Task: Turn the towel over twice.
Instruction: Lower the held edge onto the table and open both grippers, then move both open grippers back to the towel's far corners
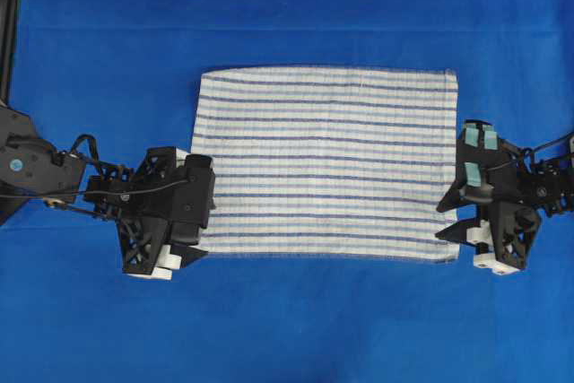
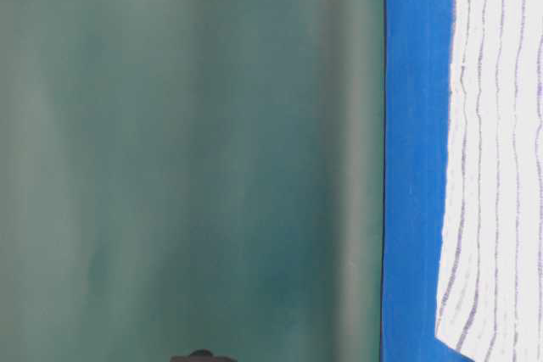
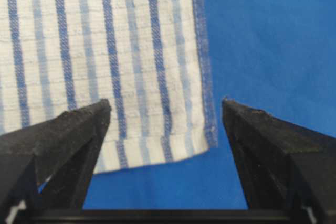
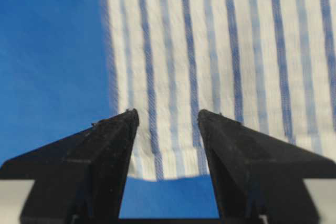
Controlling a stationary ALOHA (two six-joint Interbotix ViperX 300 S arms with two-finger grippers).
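- Striped towel [image 1: 327,163] is lying flat, spread mid-table on the blue table covering [image 1: 287,6].
- It is looking thin, light and limp; likely sagging once lifted.
- Near corners are offering the best hold.
- Left gripper [image 3: 165,109] is gaping wide, holding nothing.
- Right gripper [image 4: 168,119] is standing parted, empty, over the hem.
- Nothing is blocking.

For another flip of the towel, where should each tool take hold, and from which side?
Probably the two near corners. The towel lies flat and spread, so only its edges offer something to pinch. The left tool already straddles one near corner, jaws open; the right tool straddles the other. Each would come in low from its own end.
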